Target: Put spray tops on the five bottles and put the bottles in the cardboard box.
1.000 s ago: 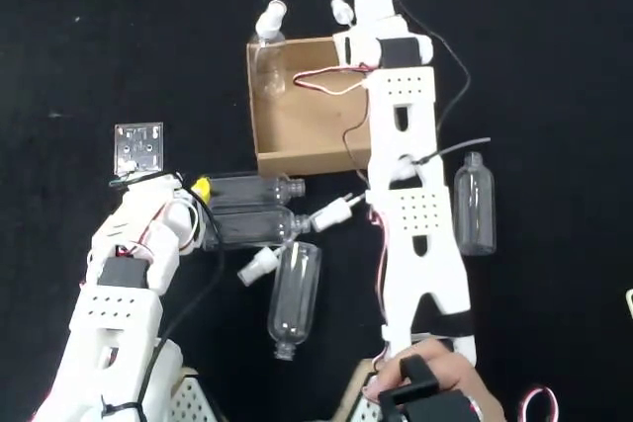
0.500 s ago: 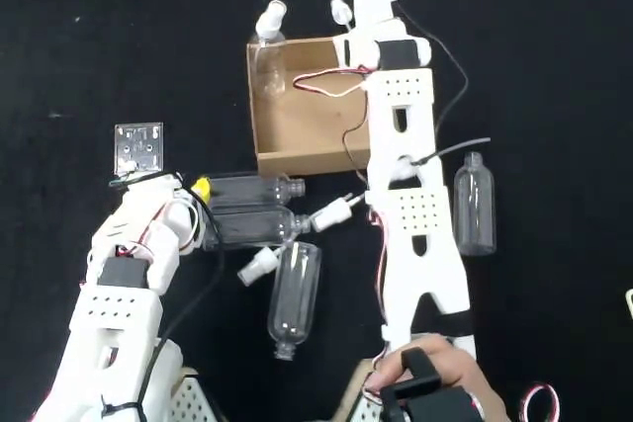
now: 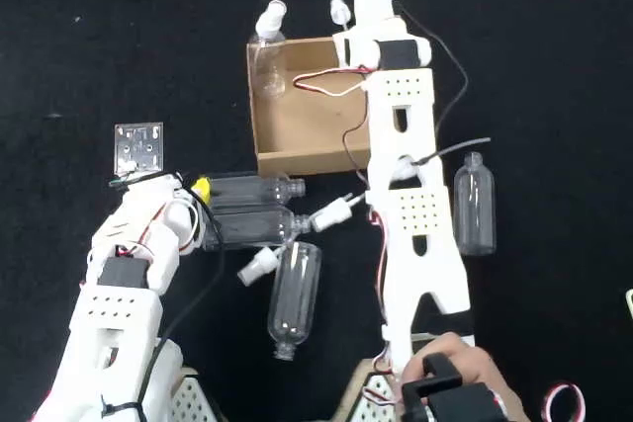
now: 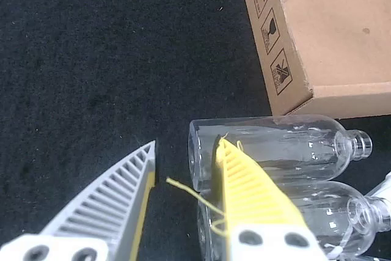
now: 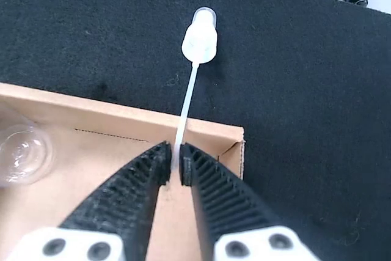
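The black worktop [image 3: 554,96] carried a cardboard box [image 3: 307,160] far-centre, three clear bottles [image 3: 294,295] lying nearer, a fourth bottle [image 3: 474,205] right, and two spray tops [image 3: 334,212] among them.

Robotics lab bench, black cloth table [image 3: 119,56], white printed arms [image 3: 410,195], exposed servo wires [image 3: 315,72]

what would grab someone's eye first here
The long white right arm stretches across the black table to the cardboard box, its jaws pinched on the thin tube of a spray top at the box's far rim. Near the left arm's open jaws, a capless bottle lies on its side beside a second bottle.
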Action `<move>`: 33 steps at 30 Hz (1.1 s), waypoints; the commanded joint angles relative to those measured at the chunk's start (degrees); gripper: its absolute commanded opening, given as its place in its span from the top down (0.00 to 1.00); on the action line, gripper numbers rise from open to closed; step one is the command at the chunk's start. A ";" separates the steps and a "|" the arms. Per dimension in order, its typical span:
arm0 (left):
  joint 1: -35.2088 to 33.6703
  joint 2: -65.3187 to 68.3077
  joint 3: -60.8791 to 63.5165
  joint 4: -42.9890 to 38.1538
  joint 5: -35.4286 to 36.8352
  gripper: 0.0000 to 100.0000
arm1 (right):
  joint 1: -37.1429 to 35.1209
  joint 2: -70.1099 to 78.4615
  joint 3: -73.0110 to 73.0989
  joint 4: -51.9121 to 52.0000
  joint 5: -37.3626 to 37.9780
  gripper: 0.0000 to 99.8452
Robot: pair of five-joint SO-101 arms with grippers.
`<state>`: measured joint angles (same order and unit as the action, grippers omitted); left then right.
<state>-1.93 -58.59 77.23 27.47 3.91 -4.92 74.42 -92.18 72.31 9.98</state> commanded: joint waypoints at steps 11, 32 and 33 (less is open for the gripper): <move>0.57 -0.97 -0.48 -1.14 0.09 0.84 | 6.42 -4.79 -3.56 -1.67 -0.53 0.99; 0.66 -0.97 -0.57 -1.32 0.09 0.84 | 20.13 -18.33 -3.47 12.92 -0.35 0.99; 0.66 -0.97 -0.57 -1.32 0.09 0.84 | 20.48 -19.30 -3.47 14.07 -0.26 0.99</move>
<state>-1.93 -58.59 77.23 27.47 3.91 13.63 61.58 -92.18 83.30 9.98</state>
